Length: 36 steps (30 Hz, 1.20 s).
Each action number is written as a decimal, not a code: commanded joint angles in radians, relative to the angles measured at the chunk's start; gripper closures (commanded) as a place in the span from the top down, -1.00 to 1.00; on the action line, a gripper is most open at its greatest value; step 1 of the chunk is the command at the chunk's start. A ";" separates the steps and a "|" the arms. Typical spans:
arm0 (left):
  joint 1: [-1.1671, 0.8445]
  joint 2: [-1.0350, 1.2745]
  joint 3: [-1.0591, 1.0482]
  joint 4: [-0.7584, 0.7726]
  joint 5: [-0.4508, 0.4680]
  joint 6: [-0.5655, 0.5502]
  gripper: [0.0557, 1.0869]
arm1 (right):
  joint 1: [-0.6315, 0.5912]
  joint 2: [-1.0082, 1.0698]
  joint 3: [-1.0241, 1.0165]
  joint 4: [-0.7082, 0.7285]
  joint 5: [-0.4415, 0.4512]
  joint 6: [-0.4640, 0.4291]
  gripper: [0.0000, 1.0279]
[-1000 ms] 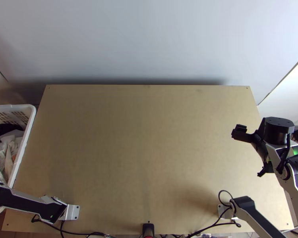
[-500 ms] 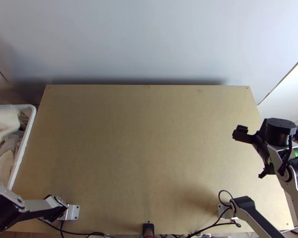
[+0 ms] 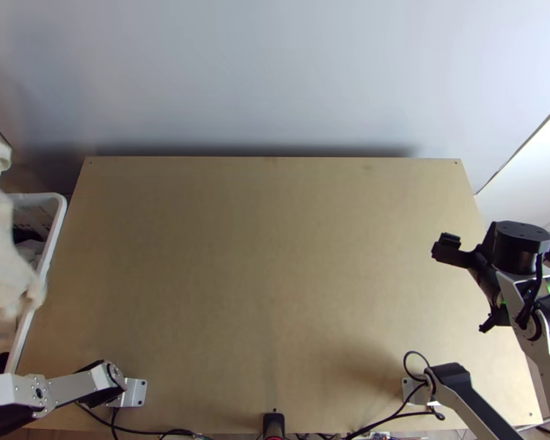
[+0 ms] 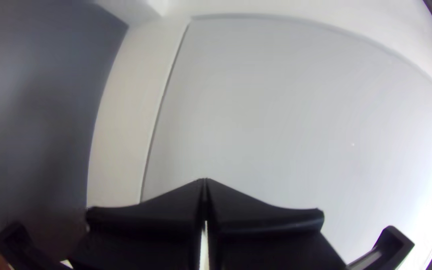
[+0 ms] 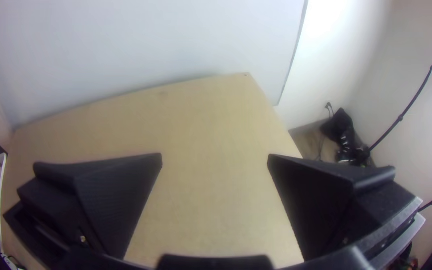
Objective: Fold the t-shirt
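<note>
A pale cream cloth, seemingly the t-shirt [image 3: 2, 253], hangs bunched and blurred over the basket [image 3: 55, 220] at the top view's left edge. In the left wrist view my left gripper [image 4: 204, 181] has its fingertips pressed together, with a pale sliver between the fingers lower down; it appears shut on the cloth, though the grip point is hidden. My right gripper [image 3: 467, 286] stands open over the table's right side, and in the right wrist view the right gripper [image 5: 215, 160] has nothing between its widely parted fingers.
Bare wood of the table [image 3: 268, 257] stretches between the arms. A pale wall [image 3: 275, 73] rises behind its far edge. Cables [image 3: 400, 414] run along the near edge. A dark bag [image 5: 338, 125] and a thin pole [image 5: 416, 95] stand beyond the table's right side.
The pale cloth has come up out of the basket and spread along the top view's left edge. The left arm's links have swung at lower left. The right arm has shifted very slightly right.
</note>
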 commanded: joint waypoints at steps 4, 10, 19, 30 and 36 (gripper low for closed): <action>-0.336 -0.004 0.096 0.136 -0.118 -0.015 -0.93 | -0.004 -0.005 0.001 -0.010 0.000 0.000 0.91; -0.742 -0.012 0.073 0.076 -0.219 -0.007 -0.93 | -0.004 -0.005 0.012 -0.019 0.000 0.009 0.91; -1.221 0.071 0.011 0.024 -0.394 -0.027 -0.93 | -0.032 -0.023 0.031 -0.042 0.000 0.009 0.91; -1.471 0.223 0.016 0.007 -0.396 -0.010 -0.93 | -0.059 -0.041 0.026 -0.057 0.000 0.018 0.91; -1.617 0.310 0.024 0.021 -0.396 0.005 -0.93 | -0.076 -0.063 0.017 -0.074 0.000 0.018 0.91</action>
